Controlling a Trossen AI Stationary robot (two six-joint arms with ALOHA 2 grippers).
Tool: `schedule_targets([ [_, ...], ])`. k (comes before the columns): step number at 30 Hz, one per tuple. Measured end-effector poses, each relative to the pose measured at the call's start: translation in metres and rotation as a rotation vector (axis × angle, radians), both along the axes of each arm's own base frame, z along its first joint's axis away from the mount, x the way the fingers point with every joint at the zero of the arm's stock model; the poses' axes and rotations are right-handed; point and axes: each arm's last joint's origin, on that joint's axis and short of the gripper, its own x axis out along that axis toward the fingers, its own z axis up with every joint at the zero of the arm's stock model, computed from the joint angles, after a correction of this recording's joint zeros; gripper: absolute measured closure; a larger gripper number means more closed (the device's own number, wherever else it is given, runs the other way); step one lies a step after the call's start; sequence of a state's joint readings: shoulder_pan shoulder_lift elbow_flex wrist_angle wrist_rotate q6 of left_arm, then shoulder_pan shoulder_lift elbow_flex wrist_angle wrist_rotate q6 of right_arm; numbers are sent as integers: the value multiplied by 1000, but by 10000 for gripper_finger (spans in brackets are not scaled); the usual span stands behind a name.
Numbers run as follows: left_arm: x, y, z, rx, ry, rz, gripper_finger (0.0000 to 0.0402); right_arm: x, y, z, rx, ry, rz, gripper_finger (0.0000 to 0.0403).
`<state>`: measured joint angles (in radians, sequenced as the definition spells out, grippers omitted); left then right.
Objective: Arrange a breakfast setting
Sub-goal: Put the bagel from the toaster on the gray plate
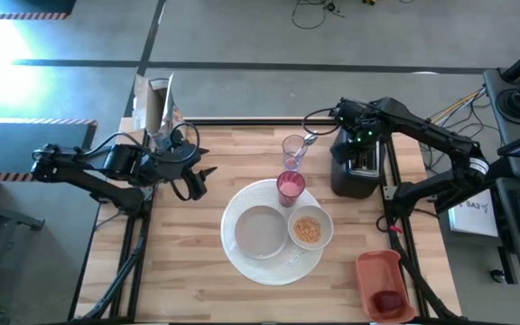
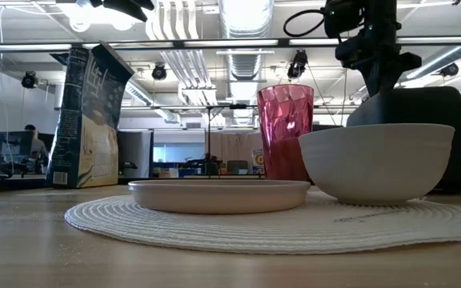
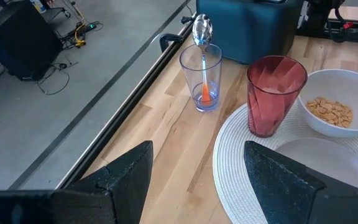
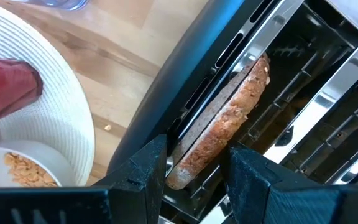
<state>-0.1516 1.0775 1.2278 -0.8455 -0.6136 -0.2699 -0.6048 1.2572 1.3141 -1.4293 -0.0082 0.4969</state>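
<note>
Right wrist view showed the toast slice (image 4: 225, 127) standing in a slot of the toaster (image 4: 278, 93), the right gripper (image 4: 194, 168) parted astride its raised edge, not yet clamped. It looked light, rigid and crumbly, so a gentle pinch on that crust seemed best. The left gripper (image 3: 197, 180) waited, spread, near the cereal box.

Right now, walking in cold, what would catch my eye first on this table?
Probably the right gripper, poised over the black toaster at the table's far right, its fingers either side of a brown toast slice in the slot. Next, the translucent pink cup and the small white bowl of cereal mid-table.
</note>
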Motion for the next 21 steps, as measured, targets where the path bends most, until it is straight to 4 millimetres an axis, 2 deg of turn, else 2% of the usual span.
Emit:
schedule_targets([
  [10, 0, 0, 0, 0, 0, 0, 166, 0, 1, 0, 21, -13, 20, 268],
  [21, 0, 0, -1, 0, 4, 0, 166, 3, -2, 12, -35, -71, 42, 268],
])
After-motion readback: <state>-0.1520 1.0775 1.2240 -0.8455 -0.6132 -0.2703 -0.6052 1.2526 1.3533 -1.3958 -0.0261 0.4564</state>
